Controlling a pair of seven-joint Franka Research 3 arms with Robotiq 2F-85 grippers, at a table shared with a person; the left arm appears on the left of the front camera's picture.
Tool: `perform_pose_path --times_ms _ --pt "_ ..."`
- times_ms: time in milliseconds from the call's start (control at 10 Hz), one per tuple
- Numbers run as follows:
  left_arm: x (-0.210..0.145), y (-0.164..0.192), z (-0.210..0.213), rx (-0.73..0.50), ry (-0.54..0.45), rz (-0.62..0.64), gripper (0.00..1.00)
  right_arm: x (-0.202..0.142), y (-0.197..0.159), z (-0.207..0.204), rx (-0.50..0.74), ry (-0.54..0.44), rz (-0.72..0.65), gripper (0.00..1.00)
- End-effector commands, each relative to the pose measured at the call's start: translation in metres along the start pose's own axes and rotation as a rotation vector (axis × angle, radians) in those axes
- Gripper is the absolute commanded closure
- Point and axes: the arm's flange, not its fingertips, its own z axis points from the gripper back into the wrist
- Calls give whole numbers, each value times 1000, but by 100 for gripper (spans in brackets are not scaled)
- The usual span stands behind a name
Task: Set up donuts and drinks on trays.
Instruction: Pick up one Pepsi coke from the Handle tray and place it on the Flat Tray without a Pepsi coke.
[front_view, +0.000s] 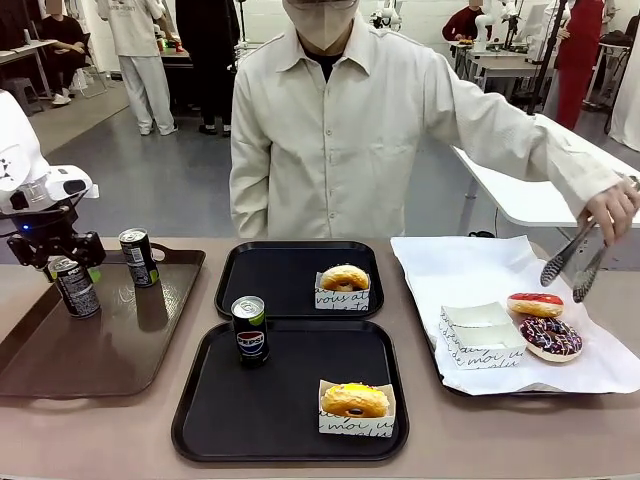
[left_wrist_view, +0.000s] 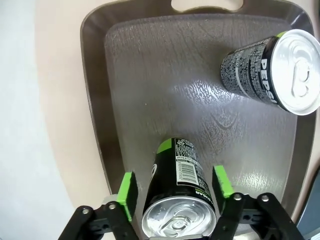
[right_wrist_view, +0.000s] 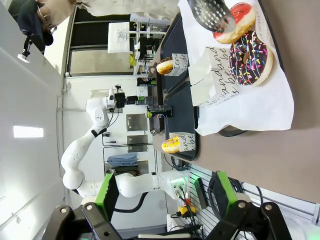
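My left gripper (front_view: 68, 270) straddles an upright black drink can (front_view: 77, 290) on the brown tray (front_view: 110, 350). In the left wrist view the green pads (left_wrist_view: 127, 192) stand close on either side of that can (left_wrist_view: 177, 165), small gaps showing, jaws open. A second can (front_view: 137, 257) stands beside it. The near black tray (front_view: 290, 400) holds a Pepsi can (front_view: 249, 328) and a yellow donut (front_view: 356, 400) in a paper boat. The far black tray (front_view: 270, 280) holds a glazed donut (front_view: 344, 277). My right gripper (right_wrist_view: 166, 190) is open and holds nothing.
At the right, a paper-lined tray (front_view: 450, 270) carries a red-iced donut (front_view: 535, 304), a sprinkled dark donut (front_view: 551, 337) and empty paper boats (front_view: 480, 330). The person's hand holds tongs (front_view: 572, 262) just above them. The person stands at the far edge.
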Motion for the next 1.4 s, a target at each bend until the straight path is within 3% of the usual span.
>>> perform_pose_path --times_ms 0,100,200,400,600,700,1000,1300 --pt "-1 1 -4 -14 -10 8 100 0 0 0 11 -2 12 0" --pt "0 1 -2 -13 -4 8 100 0 0 0 11 -2 12 0" --pt "0 1 -1 -15 5 17 83 0 0 0 11 -2 12 0" --pt "0 0 5 -7 24 18 100 0 0 0 11 -2 12 0" --pt "0 -5 29 3 35 6 100 0 0 0 11 -2 12 0" --pt "-1 -10 52 31 88 -1 100 0 0 0 11 -2 12 0" --pt "-21 -25 123 47 44 -78 100 0 0 0 11 -2 12 0" --pt "-46 -35 160 18 0 -134 100 0 0 0 11 -2 12 0"
